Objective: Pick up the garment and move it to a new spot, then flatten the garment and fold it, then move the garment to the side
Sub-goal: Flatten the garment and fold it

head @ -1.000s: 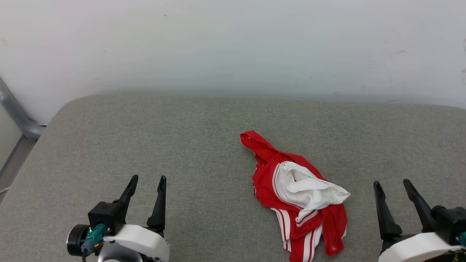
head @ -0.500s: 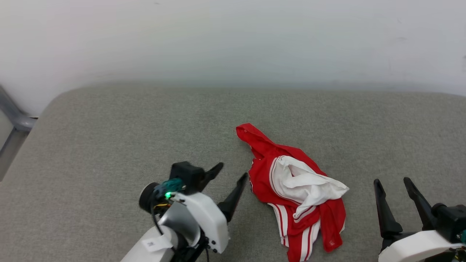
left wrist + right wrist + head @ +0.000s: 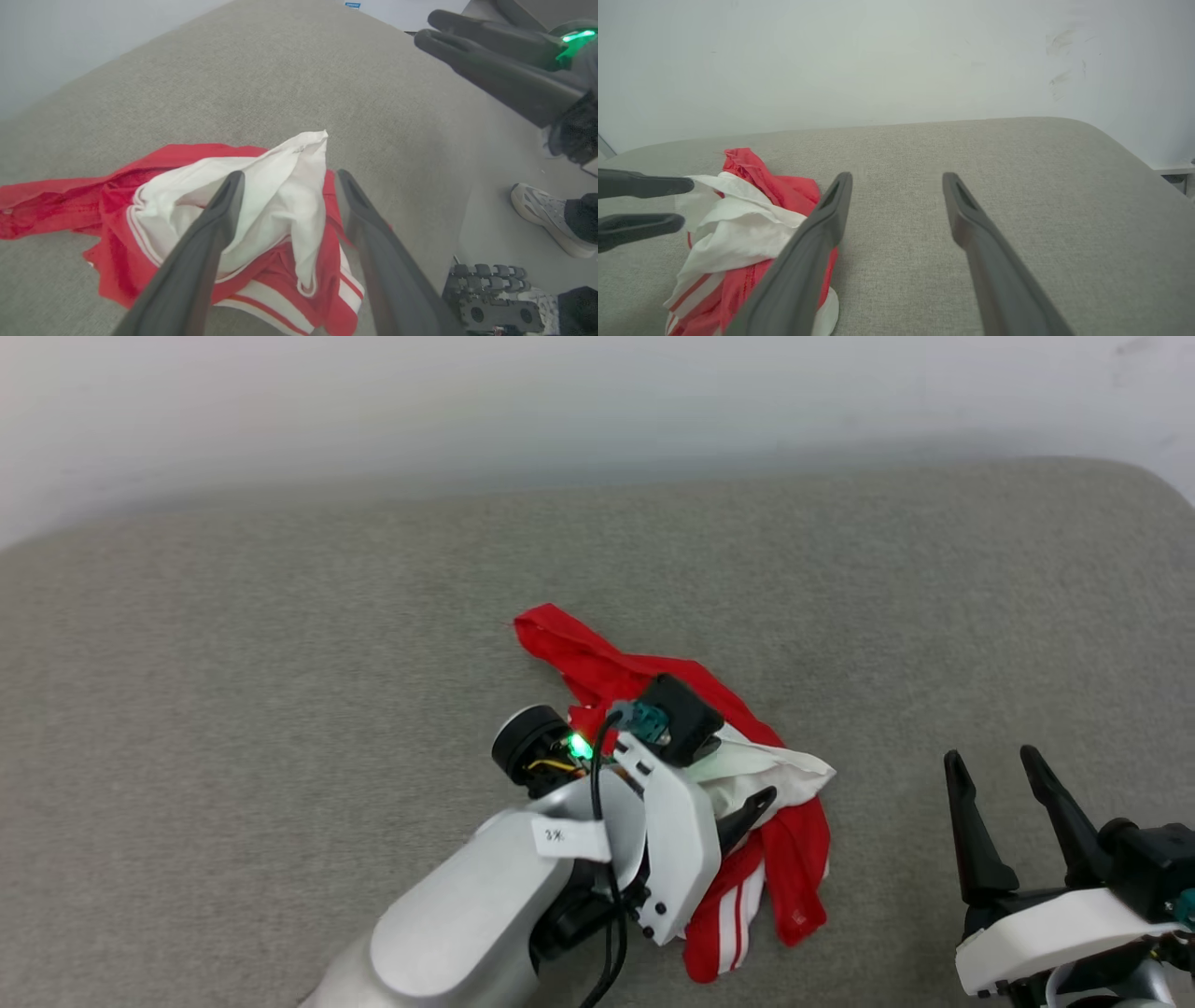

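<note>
The garment (image 3: 799,845) lies crumpled on the grey cushion, bright red with a white panel on top and striped trim toward the front. My left gripper (image 3: 747,777) hangs open just over its white fold, and its wrist hides the garment's middle in the head view. In the left wrist view the white fold (image 3: 280,205) sits between and below the spread fingers of the left gripper (image 3: 289,173), apart from them. My right gripper (image 3: 990,756) stands open and empty to the garment's right. From the right wrist the garment (image 3: 738,224) lies left of the right gripper (image 3: 897,175).
The grey cushioned surface (image 3: 280,709) runs back to a white wall (image 3: 560,392), and its rounded right end (image 3: 1153,490) is in sight. Beyond the cushion's edge, the left wrist view shows a person's shoe (image 3: 544,214) and a black device (image 3: 490,298) on the floor.
My left arm swung from the lower left across to the right and now hangs over the garment. The head camera turned right. The garment's shape and the right gripper look unchanged.
</note>
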